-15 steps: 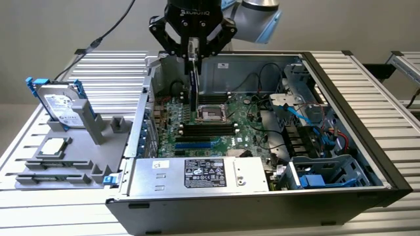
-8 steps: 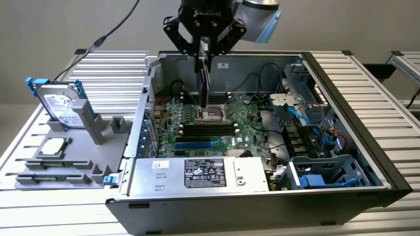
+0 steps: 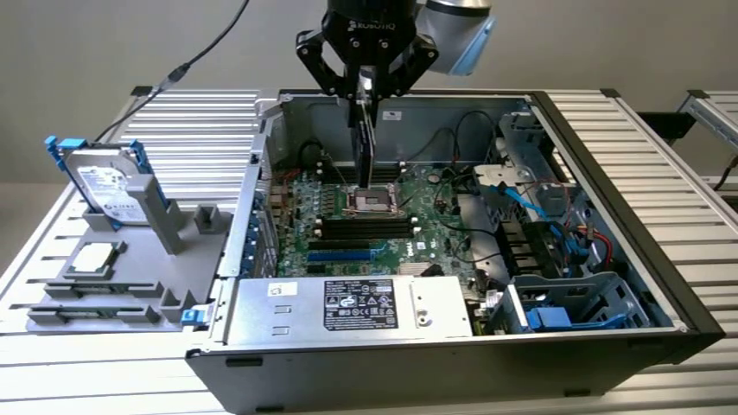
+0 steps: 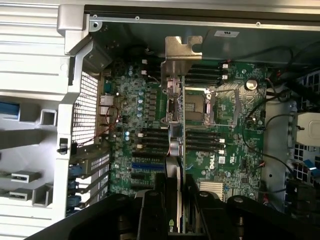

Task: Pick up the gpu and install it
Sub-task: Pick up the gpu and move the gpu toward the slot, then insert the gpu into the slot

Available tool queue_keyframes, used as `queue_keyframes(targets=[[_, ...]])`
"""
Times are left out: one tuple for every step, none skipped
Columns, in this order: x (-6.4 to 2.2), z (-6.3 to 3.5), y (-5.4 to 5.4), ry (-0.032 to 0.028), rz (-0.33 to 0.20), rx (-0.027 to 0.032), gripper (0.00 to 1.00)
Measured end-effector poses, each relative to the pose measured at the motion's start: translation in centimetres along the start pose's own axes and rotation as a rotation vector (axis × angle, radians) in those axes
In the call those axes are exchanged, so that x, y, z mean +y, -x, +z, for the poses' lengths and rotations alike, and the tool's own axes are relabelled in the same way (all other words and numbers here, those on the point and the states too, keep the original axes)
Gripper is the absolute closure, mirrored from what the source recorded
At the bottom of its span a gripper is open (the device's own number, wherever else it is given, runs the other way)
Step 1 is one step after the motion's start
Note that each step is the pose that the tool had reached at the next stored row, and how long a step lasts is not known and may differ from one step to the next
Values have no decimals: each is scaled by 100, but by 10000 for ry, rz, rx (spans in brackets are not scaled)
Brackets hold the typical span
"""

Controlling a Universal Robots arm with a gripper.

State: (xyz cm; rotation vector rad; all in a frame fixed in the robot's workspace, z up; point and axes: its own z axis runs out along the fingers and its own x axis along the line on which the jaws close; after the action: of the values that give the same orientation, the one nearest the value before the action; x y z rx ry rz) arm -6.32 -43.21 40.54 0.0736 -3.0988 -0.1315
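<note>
Metal slatted table (image 3: 658, 147) bears open case (image 3: 438, 380); hand (image 3: 365, 91) grips gpu (image 3: 363, 143) upright.

I see a plain grey wall (image 3: 104, 52) behind, evenly lit. The table (image 3: 675, 173) is ribbed metal slats. A pale strip at the exterior view's left may be floor (image 3: 14, 216).

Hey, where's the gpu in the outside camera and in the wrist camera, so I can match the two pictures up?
Exterior view: the gpu hangs edge-on from the gripper, above the motherboard.
Wrist view: the gpu runs out from the gripper, silver bracket at its far end.
Shared landmark: the CPU socket, close to the card in both.
</note>
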Motion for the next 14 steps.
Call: queue_keyframes(targets=[[0,0,0,0,0,0,73],[0,0,0,-1,0,1,73],[0,0,0,-1,0,0,73],[0,0,0,-1,0,1,73],[0,0,0,-1,0,1,73],[0,0,0,-1,0,1,73],[0,0,0,-1,0,0,73],[0,-1,0,-1,0,1,73],[0,0,0,-1,0,1,73],[0,-1,0,-1,0,1,73],[0,0,0,-1,0,1,73],[0,-1,0,-1,0,1,73],[0,0,0,-1,0,1,73],[0,5,2,-1,-7,1,73]])
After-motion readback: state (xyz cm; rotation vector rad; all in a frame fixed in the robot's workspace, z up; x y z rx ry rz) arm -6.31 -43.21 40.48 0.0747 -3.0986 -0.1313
